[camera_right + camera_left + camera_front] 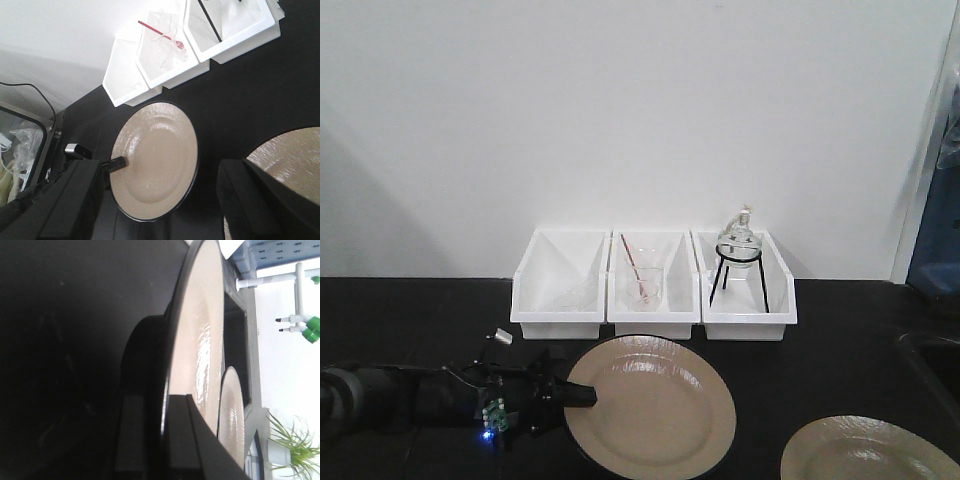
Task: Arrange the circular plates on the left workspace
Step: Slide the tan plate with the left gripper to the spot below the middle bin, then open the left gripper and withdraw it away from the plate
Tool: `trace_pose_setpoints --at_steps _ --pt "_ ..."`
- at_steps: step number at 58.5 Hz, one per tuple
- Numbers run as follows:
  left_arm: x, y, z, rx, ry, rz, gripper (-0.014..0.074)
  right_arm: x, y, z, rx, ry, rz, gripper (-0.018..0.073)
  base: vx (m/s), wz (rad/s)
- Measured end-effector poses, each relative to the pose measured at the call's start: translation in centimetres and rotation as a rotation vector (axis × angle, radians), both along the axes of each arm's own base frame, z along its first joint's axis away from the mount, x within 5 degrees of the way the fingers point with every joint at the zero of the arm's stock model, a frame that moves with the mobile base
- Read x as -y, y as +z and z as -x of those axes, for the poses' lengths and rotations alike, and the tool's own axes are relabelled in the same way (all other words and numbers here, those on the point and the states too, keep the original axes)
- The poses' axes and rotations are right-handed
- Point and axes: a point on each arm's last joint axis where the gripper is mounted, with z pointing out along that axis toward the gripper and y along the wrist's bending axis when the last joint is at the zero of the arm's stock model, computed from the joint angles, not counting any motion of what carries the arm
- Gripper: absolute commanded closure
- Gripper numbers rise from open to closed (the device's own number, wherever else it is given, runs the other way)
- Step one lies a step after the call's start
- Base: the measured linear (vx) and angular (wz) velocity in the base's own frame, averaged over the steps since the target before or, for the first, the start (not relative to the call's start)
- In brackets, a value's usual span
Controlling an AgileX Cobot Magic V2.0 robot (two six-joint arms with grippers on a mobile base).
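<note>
Left gripper (576, 397) clenched on left rim of centre plate (660, 415), just before the bins (653, 290) on the worktop (420, 320). I'd lower it slowly, level; pinch looks shallow. Right gripper (160, 170) spread, empty, near second plate (870, 455).

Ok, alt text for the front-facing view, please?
The left gripper grips the left rim of a beige round plate over the black benchtop. A second plate sits at lower right; three white bins with glassware line the wall behind.
</note>
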Motion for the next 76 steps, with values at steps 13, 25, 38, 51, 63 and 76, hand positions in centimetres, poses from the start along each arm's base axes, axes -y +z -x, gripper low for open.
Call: trace_pose_setpoints --at_steps 13,25,38,51,63,76 --pt "0.9 -1.4 -0.6 -0.024 0.012 -0.018 0.0592 0.0 0.0 0.0 0.002 0.001 0.002 0.0038 0.0 0.0" --pt "1.0 -1.5 -0.8 -0.026 0.042 -0.027 0.05 0.0 0.0 0.0 0.002 0.0 0.003 0.0038 0.0 0.0" --pt "1.0 -1.4 -0.8 0.035 0.02 -0.047 0.0226 0.0 0.0 0.0 0.002 -0.001 0.004 0.0038 0.0 0.0" --pt "0.9 -1.5 -0.8 0.046 0.015 -0.061 0.0048 0.0 0.0 0.0 0.004 0.0 0.006 0.0038 0.0 0.0" --pt "-1.0 -1.7 -1.1 0.057 -0.003 -0.101 0.0041 0.0 0.0 0.0 0.003 0.0 0.007 0.0038 0.0 0.0" --pt "-4.0 -1.5 -1.2 0.048 -0.037 -0.086 0.0061 0.0 -0.1 0.0 0.0 0.002 0.014 0.0038 0.0 0.0"
